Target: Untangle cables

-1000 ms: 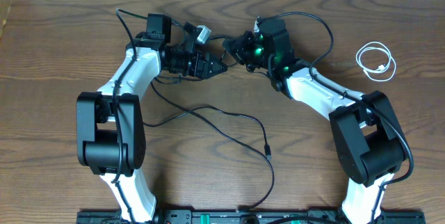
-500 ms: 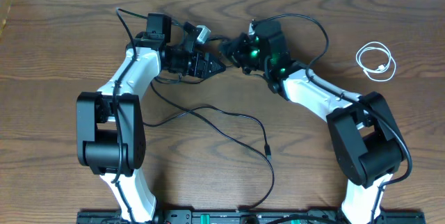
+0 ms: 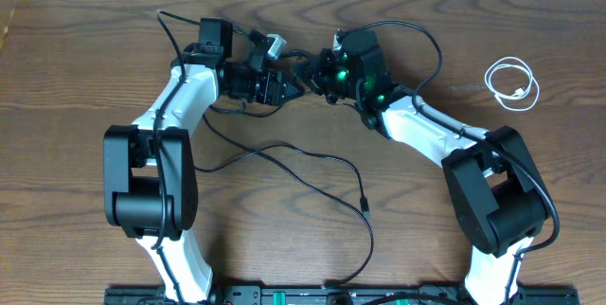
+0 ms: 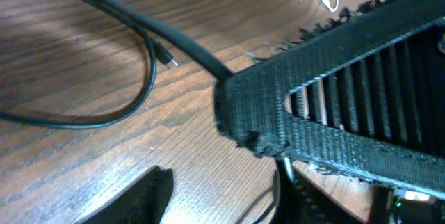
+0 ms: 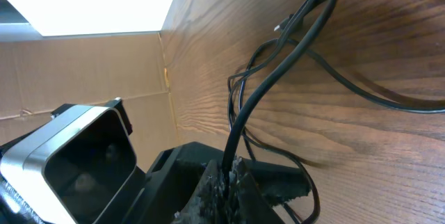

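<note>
Over the last second my right end effector [image 3: 319,70] has slid left across the far part of the desk [image 3: 76,59]. It now sits tip to tip with the left end effector [image 3: 289,87], though from overhead I cannot tell whether the two touch.

The right one is clenched on a black cable [image 5: 278,71]. Its wrist view shows the cord coming straight out of the pinched tips and running away over the wood, where it crosses other thin black strands. The loop of cord arcing out to the right behind that arm has drawn in a little with the move.

The left end effector has been narrowing as the other one comes in, but I cannot tell whether it has caught anything. Its wrist view shows a black cord running up to the edge of a slatted finger and vanishing there. The left arm itself has hardly shifted.

The second black cable [image 3: 312,158] lies where it did, trailing from beside the left arm across the middle of the desk and on to the near edge. The white cable [image 3: 511,83] stays coiled alone at the far right, well apart from the rest.

I read this as the two arms setting up a shared grip on the black cords where they cross. The white cable looks already free, and the black pair still needs pulling apart.
</note>
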Action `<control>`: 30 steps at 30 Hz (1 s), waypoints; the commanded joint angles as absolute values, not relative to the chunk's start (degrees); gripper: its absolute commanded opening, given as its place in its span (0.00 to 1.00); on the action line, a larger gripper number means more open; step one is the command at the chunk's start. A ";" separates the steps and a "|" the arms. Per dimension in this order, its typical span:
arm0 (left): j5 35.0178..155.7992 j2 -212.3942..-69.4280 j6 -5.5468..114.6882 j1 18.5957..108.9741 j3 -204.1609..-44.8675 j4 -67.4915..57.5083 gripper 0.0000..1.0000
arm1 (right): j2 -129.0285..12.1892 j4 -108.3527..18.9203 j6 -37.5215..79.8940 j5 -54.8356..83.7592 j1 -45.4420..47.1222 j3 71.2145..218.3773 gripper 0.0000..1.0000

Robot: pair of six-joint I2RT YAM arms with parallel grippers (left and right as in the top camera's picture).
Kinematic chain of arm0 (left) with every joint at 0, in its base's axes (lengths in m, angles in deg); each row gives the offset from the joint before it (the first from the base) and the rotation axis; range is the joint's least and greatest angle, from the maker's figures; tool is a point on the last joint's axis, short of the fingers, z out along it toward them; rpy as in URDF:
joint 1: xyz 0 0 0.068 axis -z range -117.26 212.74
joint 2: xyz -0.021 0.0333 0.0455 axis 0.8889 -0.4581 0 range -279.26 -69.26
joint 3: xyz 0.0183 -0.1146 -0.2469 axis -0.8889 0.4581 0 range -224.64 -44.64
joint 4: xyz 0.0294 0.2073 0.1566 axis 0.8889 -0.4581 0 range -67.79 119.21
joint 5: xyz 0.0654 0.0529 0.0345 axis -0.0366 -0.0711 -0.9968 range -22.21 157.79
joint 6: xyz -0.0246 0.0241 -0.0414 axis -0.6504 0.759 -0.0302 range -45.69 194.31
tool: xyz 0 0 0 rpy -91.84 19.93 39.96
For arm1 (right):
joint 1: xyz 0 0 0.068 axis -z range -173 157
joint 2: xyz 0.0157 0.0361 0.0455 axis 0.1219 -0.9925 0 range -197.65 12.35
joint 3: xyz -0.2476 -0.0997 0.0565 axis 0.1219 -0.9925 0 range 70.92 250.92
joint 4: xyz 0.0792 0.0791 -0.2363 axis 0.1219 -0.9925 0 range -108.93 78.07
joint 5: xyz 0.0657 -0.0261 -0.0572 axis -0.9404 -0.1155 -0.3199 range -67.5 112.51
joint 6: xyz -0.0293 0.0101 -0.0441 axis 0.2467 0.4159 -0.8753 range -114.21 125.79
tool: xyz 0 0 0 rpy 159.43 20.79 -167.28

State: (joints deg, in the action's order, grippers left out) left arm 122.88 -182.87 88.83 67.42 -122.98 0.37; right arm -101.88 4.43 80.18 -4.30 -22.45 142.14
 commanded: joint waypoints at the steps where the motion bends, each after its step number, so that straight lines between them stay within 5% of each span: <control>1: 122.58 -183.06 89.68 66.11 -123.14 0.35 0.37 | -100.70 4.52 80.27 -4.89 -22.71 142.47 0.01; 5: 122.58 -183.06 89.68 65.52 -123.14 0.13 0.09 | -100.70 4.54 80.13 -4.85 -22.67 142.47 0.01; 11: 121.13 -183.06 89.68 65.52 -123.14 0.20 0.08 | -100.70 4.49 72.44 -2.27 -22.65 142.47 0.06; 16: 108.68 -183.06 81.95 65.35 -123.14 1.12 0.08 | -100.70 3.34 60.62 0.72 -22.27 142.47 0.56; 18: 105.33 -183.06 77.90 64.56 -123.14 1.25 0.08 | -100.70 0.45 55.90 3.81 -21.97 142.47 0.64; 30: 105.22 -183.06 70.58 57.46 -123.12 -0.28 0.08 | -101.23 -13.89 44.44 25.29 -24.42 142.40 0.61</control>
